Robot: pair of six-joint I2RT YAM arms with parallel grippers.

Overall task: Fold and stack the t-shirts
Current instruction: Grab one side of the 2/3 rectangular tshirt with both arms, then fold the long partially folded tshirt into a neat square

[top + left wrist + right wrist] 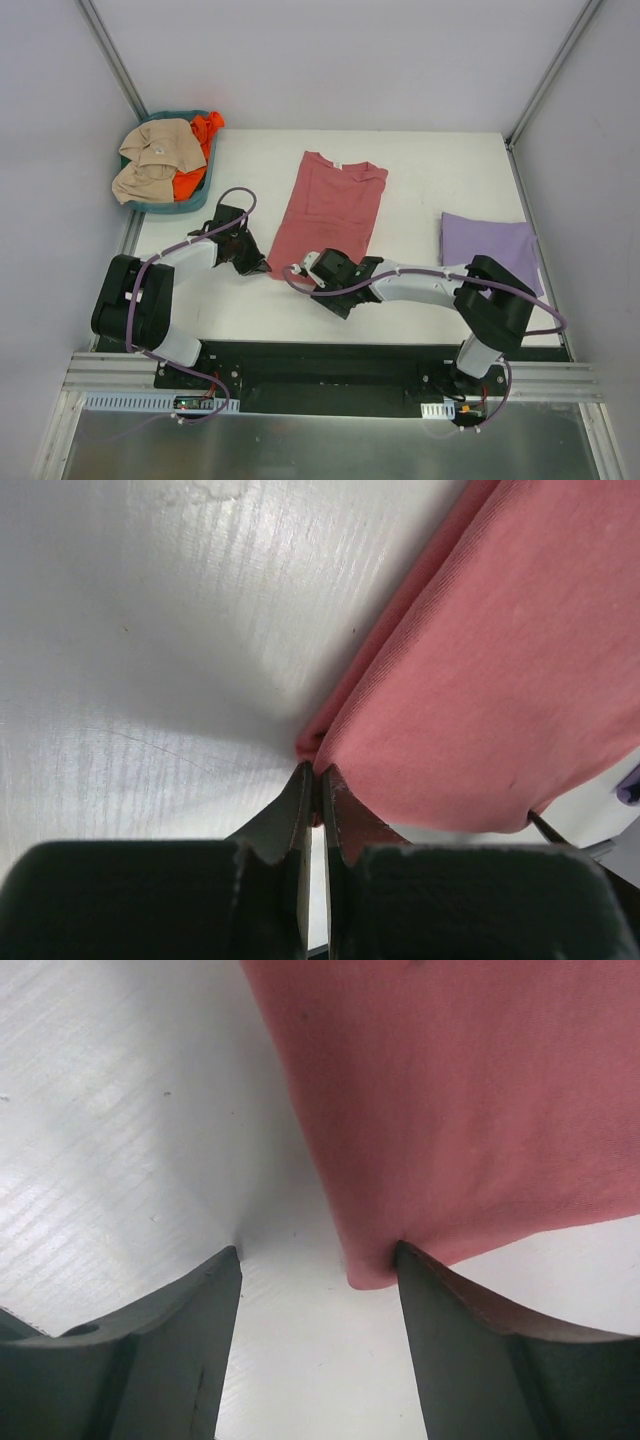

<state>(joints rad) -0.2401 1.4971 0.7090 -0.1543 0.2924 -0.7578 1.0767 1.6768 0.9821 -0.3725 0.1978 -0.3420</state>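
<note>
matt red cloth shirt [330,212], smooth white table [430,170]

Left arm [135,295] and right arm [440,285]: black blocky joint housings, pale grey links, a purple cable [236,193] looping off each. Right end effector [318,1258] shows broad, matte dark-grey fingers [170,1350].

Faded brick-red t-shirt [330,205] plain all over, fine knit grain and a few tiny dark specks visible close up in both wrist views; pale lavender t-shirt [490,248] likewise plain. White matte bench [430,170] with faint grey streaks; teal basket [175,208] with a beige cloth [150,168] and a bright orange cloth [197,177] in it. Left end effector [318,777] and right end effector [318,1260] dark charcoal; left arm [135,300] and right arm [430,288] black with pale grey links, purple cables [180,246] along each.
</note>
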